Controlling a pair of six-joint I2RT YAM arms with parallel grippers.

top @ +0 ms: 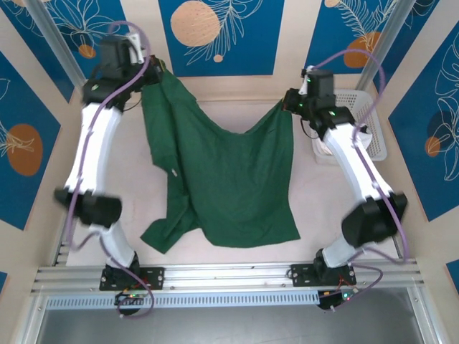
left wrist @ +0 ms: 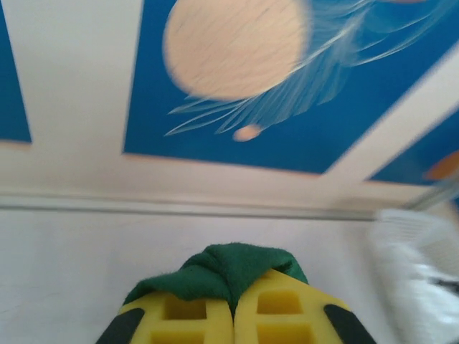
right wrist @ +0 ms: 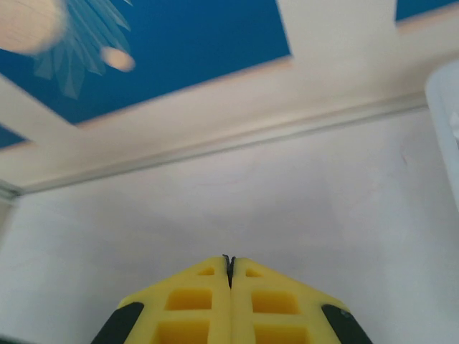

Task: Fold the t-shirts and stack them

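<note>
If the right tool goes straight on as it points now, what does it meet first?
The right tool, shut on the green t-shirt, likely meets the back wall first. The basket sits off to its right. Depth unclear.

The left arm point(top: 97, 143) and right arm point(top: 351, 161) are built alike: long white shells for the links, with chunky black housings at the joints. A lilac cable point(top: 147, 63) runs along the outside of each arm, looping free near the wrist and curling again low down. By the near edge of the surface, each arm ends in a black base block point(top: 118, 276) on a flat black plate, with a small board of tiny lights in front. A green light point(top: 331, 112) glows on the right arm's wrist housing. The left claw point(left wrist: 233, 297) and right claw point(right wrist: 229, 261) have bright yellow fingers point(right wrist: 186, 301) moulded with square recessed pockets, and a black patch point(right wrist: 118, 326) on each outer flank.
</note>
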